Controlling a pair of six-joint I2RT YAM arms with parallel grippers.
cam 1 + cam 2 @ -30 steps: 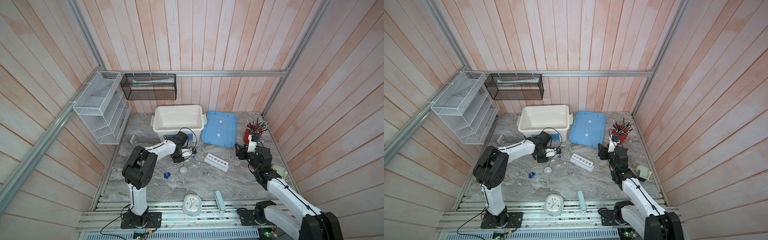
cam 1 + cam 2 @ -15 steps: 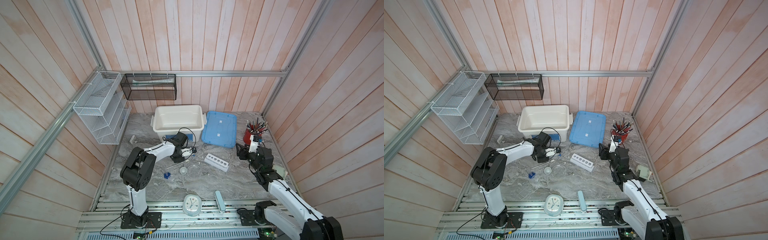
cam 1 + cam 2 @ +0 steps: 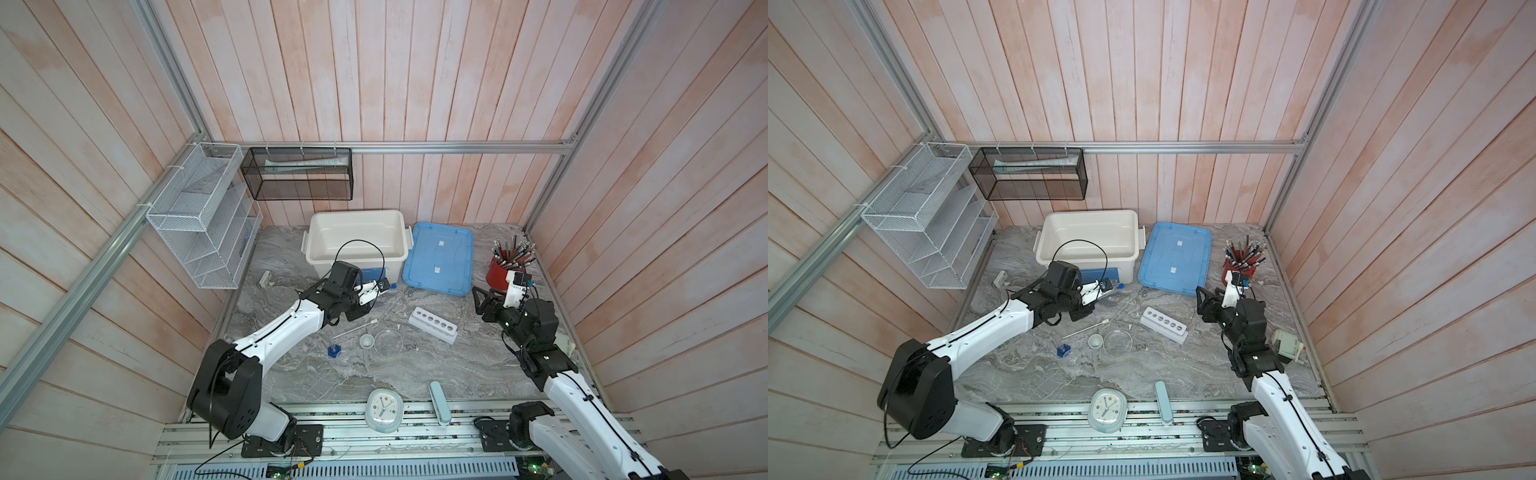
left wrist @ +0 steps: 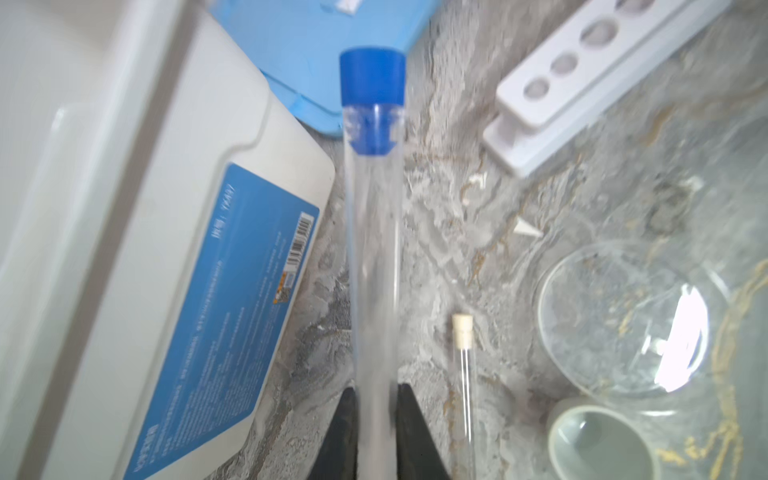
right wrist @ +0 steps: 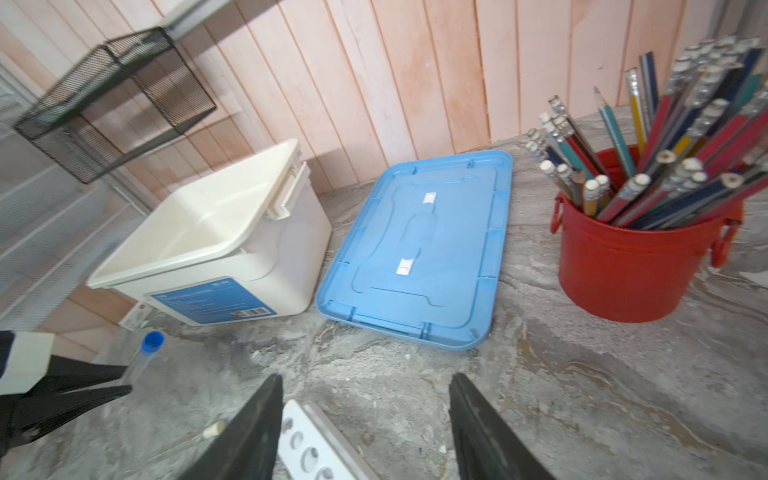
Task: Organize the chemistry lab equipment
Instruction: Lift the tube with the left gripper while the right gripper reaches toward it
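Observation:
My left gripper (image 4: 376,399) (image 3: 376,296) is shut on the clear blue-capped tube (image 4: 372,208) (image 3: 392,286), in front of the white bin; the cap end points away from the jaws. The white-capped tube (image 3: 355,328) (image 4: 465,374) lies on the marble beside it. Nearby sit the small white dish (image 3: 366,340), the petri dish (image 3: 388,342) and the blue-hexagon-based vessel (image 3: 334,351). The white six-hole rack (image 3: 432,325) (image 5: 307,444) lies to the right. My right gripper (image 5: 361,378) (image 3: 478,299) is open and empty, well above the table to the right of the rack.
A white bin (image 3: 353,214) stands at the back with its blue lid (image 3: 438,259) flat beside it. A red cup of pens (image 3: 500,270) is behind my right gripper. A clock (image 3: 384,409) and a pale case (image 3: 437,397) lie at the front edge. Wire shelves (image 3: 203,224) hang on the left wall.
The left jaws have closed in on the blue-capped tube and the gripper has shifted slightly toward the bin. The right jaws stand a little wider; that arm has barely moved.

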